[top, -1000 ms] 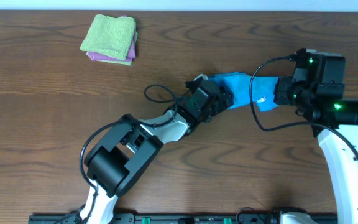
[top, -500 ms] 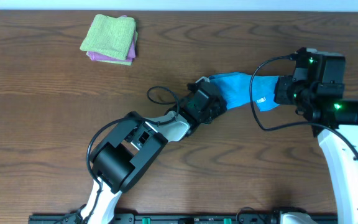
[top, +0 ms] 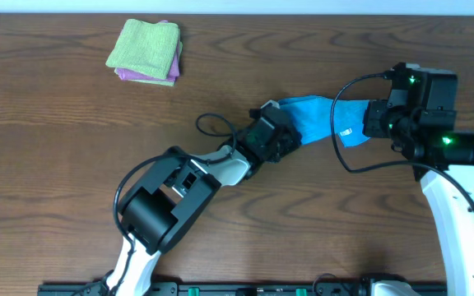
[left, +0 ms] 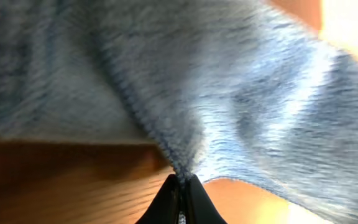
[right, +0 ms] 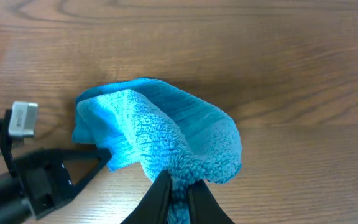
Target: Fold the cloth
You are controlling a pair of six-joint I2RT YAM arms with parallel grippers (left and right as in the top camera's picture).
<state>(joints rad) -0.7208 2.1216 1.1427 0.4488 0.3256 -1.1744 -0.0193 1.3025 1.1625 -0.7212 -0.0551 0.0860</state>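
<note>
My left pincer (left: 180,180) gripped one end of the blue cloth (top: 311,117); my right pincer (right: 179,182) pinched the other; it stretched between them over the tabletop (top: 72,164); its white tag (top: 346,131) was unreadably small.

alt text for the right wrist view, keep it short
The right gripper pinches a bunched blue cloth at the bottom centre, with a brown wooden table behind. At lower left, the black left gripper holds the cloth's other end.

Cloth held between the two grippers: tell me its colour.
Plain bright blue; the cloth shows best in the right wrist view.
</note>
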